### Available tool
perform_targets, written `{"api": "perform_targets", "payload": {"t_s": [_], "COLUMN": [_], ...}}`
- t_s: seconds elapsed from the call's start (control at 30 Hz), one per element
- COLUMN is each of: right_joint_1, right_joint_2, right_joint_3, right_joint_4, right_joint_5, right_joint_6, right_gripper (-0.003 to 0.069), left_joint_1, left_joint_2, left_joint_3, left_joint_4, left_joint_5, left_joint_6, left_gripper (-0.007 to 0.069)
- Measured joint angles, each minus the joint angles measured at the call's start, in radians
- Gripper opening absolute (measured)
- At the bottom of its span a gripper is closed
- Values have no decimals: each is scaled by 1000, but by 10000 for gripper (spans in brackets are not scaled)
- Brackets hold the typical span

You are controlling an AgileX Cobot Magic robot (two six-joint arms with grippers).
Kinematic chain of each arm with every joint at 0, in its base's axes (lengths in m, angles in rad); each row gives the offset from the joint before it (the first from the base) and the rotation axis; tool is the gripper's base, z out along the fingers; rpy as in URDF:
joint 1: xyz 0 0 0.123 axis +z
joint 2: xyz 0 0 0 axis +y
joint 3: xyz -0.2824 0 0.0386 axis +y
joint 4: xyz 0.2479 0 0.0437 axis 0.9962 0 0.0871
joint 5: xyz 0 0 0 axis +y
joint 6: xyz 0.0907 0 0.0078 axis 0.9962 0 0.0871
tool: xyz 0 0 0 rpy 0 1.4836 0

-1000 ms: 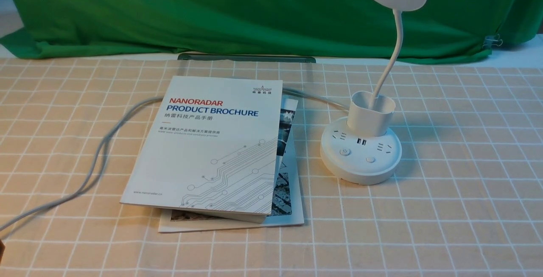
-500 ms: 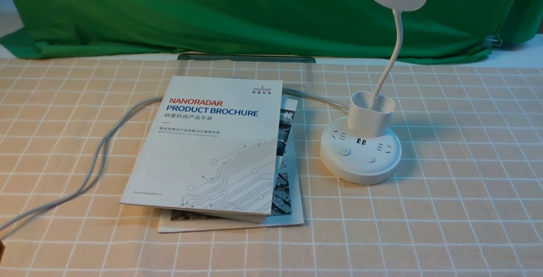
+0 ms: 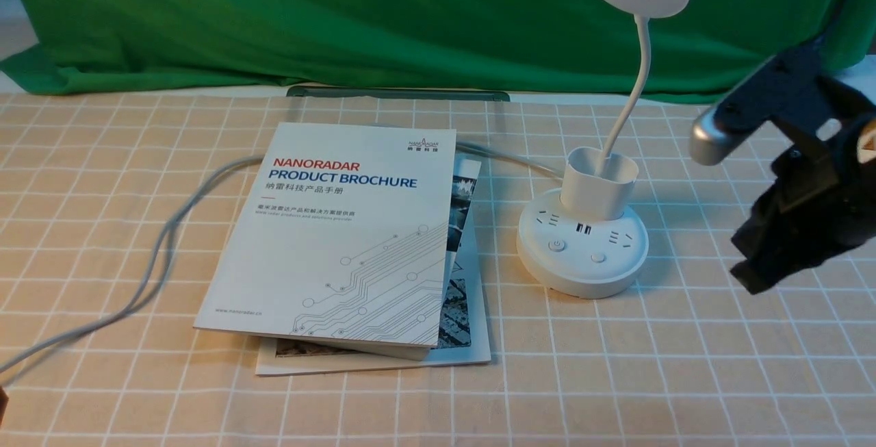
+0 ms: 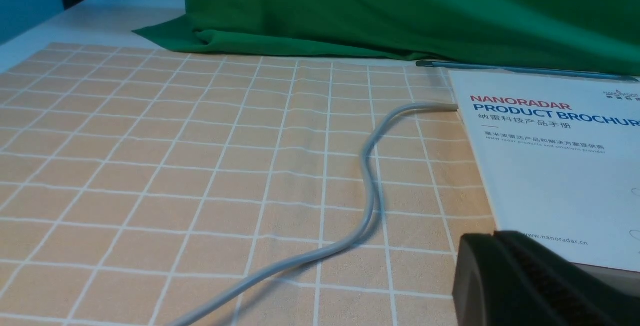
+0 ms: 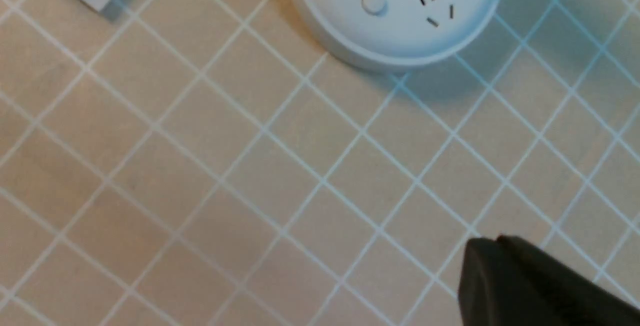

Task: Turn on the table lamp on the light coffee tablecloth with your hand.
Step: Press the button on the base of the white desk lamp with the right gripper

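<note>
On the light coffee tablecloth (image 3: 684, 365), just right of a stack of brochures (image 3: 342, 241), stands the table lamp (image 3: 582, 235). Its round base (image 3: 582, 279) looks broad and rather heavy, of hard smooth plastic, so I judge it will not slide under a light press. The thin neck (image 3: 633, 91) is bendable and should not be pushed. No grasp seems needed: the place to touch is one of the two small buttons (image 3: 556, 245) on the base, but I cannot tell which one serves the light. The cup-shaped holder (image 3: 599, 190) contains only the foot of the neck, as far as I see. The right gripper (image 3: 749, 283) hovers right of the base, apart from it, jaws pressed together, holding nothing.
</note>
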Motion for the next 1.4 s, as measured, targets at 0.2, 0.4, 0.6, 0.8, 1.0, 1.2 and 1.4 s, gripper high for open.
{"api": "perform_targets", "payload": {"t_s": [0.2,0.4,0.6,0.8,1.0,1.2,1.4], "right_joint_1": [0,0,2,12,12,12,27], "right_joint_2": [164,272,331,367,408,428,445], "right_joint_3": [-37,-37,-37,-37,-37,-37,-39], "right_joint_4": [88,101,112,132,139,140,143], "right_joint_5": [-176,-277,-344,-397,-413,-422,-448], "right_joint_6": [-1,-1,-1,-1,-1,-2,-2], "right_gripper": [27,31,34,38,41,48,53], "left_joint_1": [0,0,0,0,0,0,0], "left_joint_2": [0,0,0,0,0,0,0], "left_joint_3": [0,0,0,0,0,0,0], "left_joint_4": [0,0,0,0,0,0,0], "left_joint_5": [0,0,0,0,0,0,0], "left_joint_6": [0,0,0,0,0,0,0], "left_gripper": [21,21,21,21,21,21,21]}}
